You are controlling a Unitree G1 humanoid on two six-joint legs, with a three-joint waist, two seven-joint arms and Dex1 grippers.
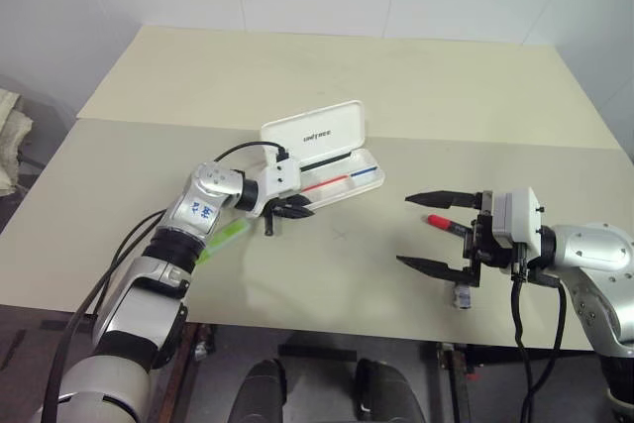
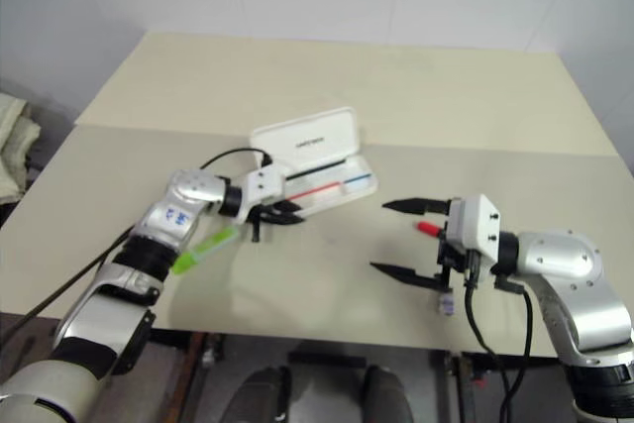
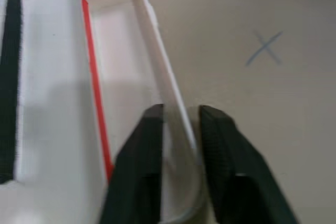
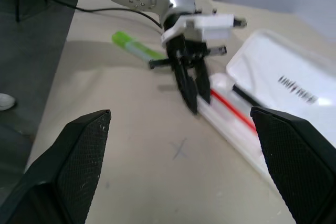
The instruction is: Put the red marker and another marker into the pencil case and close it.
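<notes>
The left gripper (image 3: 181,116) pinches the front wall of the open pencil case (image 1: 342,173) on the tabletop (image 1: 297,76); the green marker (image 1: 220,241) lies beside that arm, and the red marker (image 1: 448,224) lies beneath the open right gripper

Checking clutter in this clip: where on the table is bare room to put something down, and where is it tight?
Free: the table's far half behind the pencil case, and the patch with the pen-drawn cross between both grippers. Tight: the case's near-left corner, where the left gripper clamps its wall beside the green marker; also around the open right gripper, over the red marker.
</notes>
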